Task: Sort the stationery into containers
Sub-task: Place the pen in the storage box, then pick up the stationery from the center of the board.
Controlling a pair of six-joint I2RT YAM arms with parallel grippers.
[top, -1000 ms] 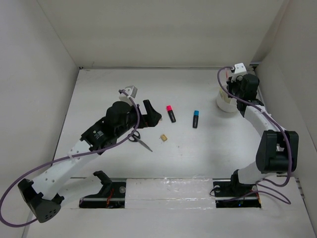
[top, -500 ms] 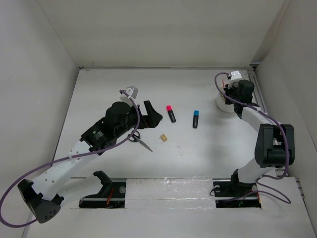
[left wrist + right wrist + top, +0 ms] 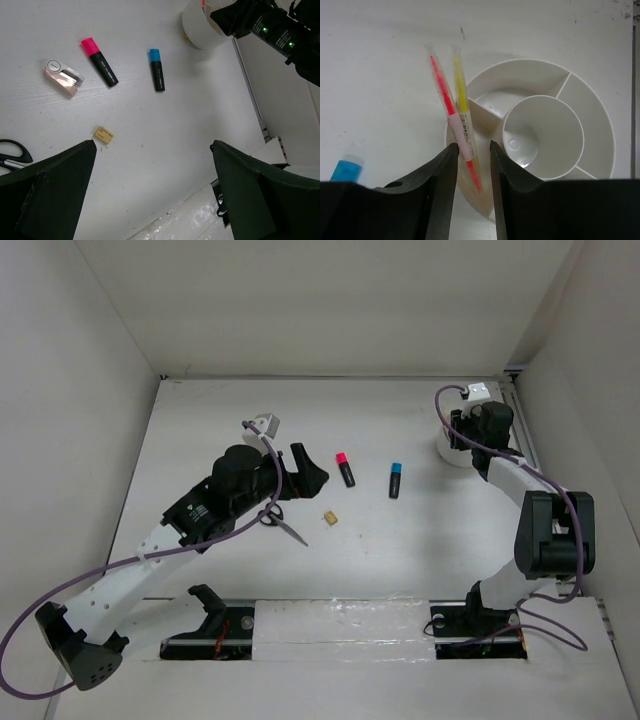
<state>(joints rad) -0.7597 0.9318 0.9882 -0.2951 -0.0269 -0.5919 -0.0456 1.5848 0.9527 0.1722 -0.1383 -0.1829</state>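
My right gripper [image 3: 470, 146] hangs over the round white bowl [image 3: 592, 102], jaws slightly apart around the pink pen [image 3: 449, 111] and yellow pen [image 3: 461, 92]. Both pens stand leaning in a bowl compartment beside the inner white cup [image 3: 545, 132]. My left gripper [image 3: 152, 150] is wide open and empty above the table. Below it lie the pink-capped marker [image 3: 100, 62], blue-capped marker [image 3: 157, 70], pinkish mini stapler, tan piece [image 3: 104, 135] and black-handled scissors [image 3: 12, 152]. The top view shows the scissors [image 3: 280, 522], both markers [image 3: 345, 469] [image 3: 395, 480] and the tan piece [image 3: 329, 518].
The bowl [image 3: 452, 448] sits at the far right, close to the right wall. The left arm [image 3: 225, 495] covers the table's left middle and hides the mini stapler in the top view. A taped strip [image 3: 340, 625] runs along the near edge.
The right gripper shifted slightly back and left over the bowl a second ago and has come lower. The left arm and the loose items have not moved.
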